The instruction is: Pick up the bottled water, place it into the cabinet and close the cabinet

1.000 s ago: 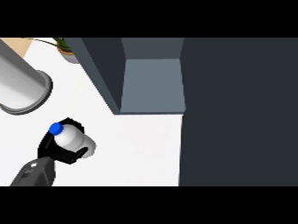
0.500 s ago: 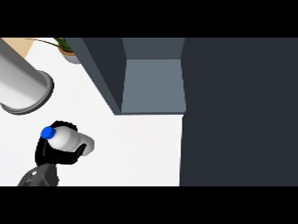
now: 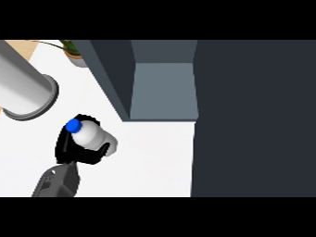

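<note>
You had the black left hand (image 3: pixel 75 149) wrapped round the white blue-capped plastic water bottle (image 3: pixel 91 136), cap tilted away, so the open grey cabinet (image 3: pixel 161 92) sat ahead-right for insertion.

I see bare white worktop (image 3: pixel 147 157) between my hand (image 3: pixel 75 147) and the open cabinet (image 3: pixel 164 88); its dark door (image 3: pixel 263 120) walls the right, a grey cylinder (image 3: pixel 16 88) crowds the left.

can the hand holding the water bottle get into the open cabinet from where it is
Probably yes. The hand is curled round the bottle just left of and below the cabinet's open compartment, and only bare white counter lies between them. The dark open door stands off to the right, out of the path.
</note>
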Controlling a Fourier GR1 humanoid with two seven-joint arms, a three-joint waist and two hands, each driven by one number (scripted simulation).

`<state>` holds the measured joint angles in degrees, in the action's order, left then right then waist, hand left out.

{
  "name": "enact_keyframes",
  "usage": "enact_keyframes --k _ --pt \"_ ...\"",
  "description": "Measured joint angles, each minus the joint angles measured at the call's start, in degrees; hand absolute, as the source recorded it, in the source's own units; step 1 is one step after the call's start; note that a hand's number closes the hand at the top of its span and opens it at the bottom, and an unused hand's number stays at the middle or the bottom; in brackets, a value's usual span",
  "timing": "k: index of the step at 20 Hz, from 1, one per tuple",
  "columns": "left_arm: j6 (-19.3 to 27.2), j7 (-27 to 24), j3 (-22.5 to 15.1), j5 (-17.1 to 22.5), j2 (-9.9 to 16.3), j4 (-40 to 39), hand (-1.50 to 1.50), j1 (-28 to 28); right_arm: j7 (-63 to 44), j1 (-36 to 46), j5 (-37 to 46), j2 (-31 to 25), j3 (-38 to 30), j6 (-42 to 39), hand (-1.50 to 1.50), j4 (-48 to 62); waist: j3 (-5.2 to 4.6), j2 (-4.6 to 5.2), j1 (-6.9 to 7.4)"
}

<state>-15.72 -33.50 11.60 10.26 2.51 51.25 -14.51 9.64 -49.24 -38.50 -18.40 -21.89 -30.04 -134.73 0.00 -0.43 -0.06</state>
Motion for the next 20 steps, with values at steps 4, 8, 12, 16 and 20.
enact_keyframes --k 4,8,12,16,20 --pt "5.07 5.55 -4.93 2.17 -1.55 6.83 1.50 -0.01 0.53 -0.69 -0.60 0.21 -0.08 -0.88 -1.50 0.10 -0.01 -0.03 -0.30" --pt "13.65 8.19 -12.38 4.26 -2.14 11.30 1.50 -0.67 0.47 -0.33 -1.07 0.15 0.19 -0.57 -1.50 0.12 -0.05 0.09 -0.63" --pt "22.80 11.20 -19.57 6.68 -2.36 15.45 1.50 -2.71 0.28 0.16 -1.67 -0.93 -0.62 -0.83 -1.50 0.24 -0.06 0.16 -0.87" --pt "31.44 13.53 -24.67 7.74 -2.45 16.72 1.50 -6.42 0.41 -0.34 -2.30 -0.96 -1.19 -1.50 -1.50 0.30 -0.07 0.24 -1.25" --pt "38.18 15.32 -27.34 7.42 -2.48 13.76 1.50 -11.27 -0.31 0.60 -2.95 -1.44 -1.36 -0.74 -1.50 0.39 -0.08 0.41 -1.46"
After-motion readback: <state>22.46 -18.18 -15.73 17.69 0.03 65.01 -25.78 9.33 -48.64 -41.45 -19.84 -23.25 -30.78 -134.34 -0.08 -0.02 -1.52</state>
